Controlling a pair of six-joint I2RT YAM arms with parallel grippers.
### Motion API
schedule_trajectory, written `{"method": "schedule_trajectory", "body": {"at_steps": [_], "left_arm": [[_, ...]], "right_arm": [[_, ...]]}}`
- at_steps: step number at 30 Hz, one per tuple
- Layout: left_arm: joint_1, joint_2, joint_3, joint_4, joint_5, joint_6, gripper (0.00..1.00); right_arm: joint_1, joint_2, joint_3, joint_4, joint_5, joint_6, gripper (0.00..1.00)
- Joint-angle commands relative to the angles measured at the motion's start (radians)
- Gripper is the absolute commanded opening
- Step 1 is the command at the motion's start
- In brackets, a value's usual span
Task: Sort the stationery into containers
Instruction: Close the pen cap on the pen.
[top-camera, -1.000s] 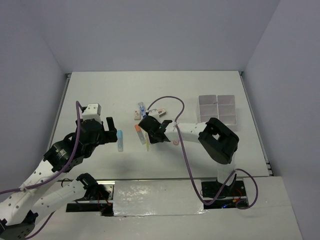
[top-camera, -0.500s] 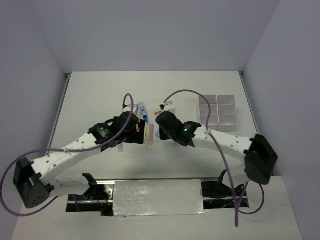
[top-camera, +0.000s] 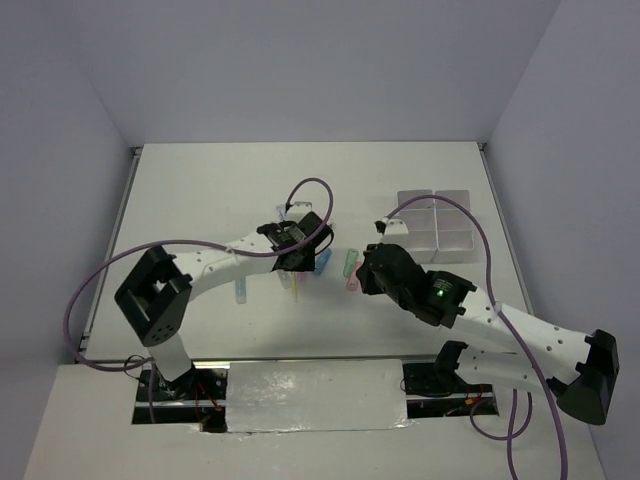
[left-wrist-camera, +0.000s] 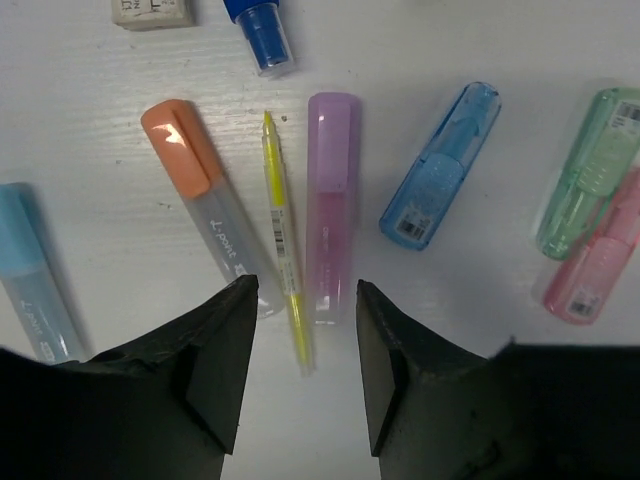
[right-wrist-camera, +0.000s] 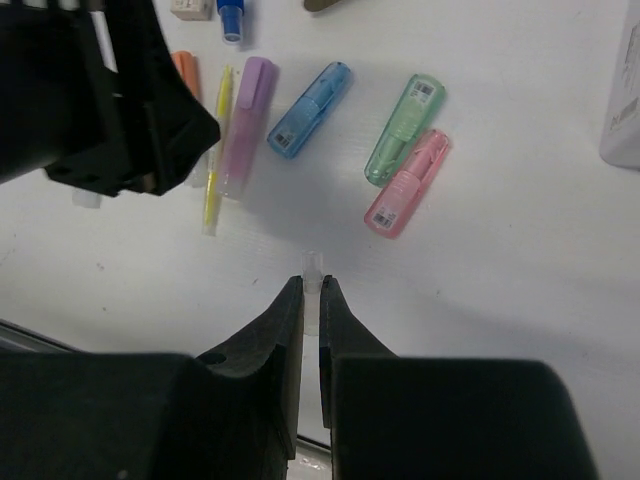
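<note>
My left pincer hangs spread astride the yellow pen, lying on the counter just beside the purple marker. I'd descend straight and close on the pen alone. My right pincer pinches a small clear piece.

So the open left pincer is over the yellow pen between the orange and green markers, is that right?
No: the left wrist view shows the yellow pen between the orange marker and the purple marker; the open left pincer is over it.
</note>
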Motion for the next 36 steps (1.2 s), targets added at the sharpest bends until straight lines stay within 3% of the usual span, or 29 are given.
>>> {"method": "schedule_trajectory", "body": {"at_steps": [1,13,26,36], "left_arm": [[0.012,0.063,0.059,-0.018,-0.061,-0.053,0.56],[0.054,0.158,0.045,0.019,-0.067,-0.09,0.44],[0.069,0.208,0.012,0.085,-0.01,-0.08,0.39],[0.064,0.166,-0.053,0.071,0.011,-0.118,0.35]], "right_arm": [[-0.002,-0.046,-0.014,-0.029,0.034,0.006,0.0],[-0.001,-0.057,-0.072,0.032,0.002,-0.011,0.0],[-0.001,-0.04,-0.06,0.049,-0.02,-0.025,0.0],[-0.002,-0.043,-0.052,0.046,-0.026,-0.031,0.0]]}}
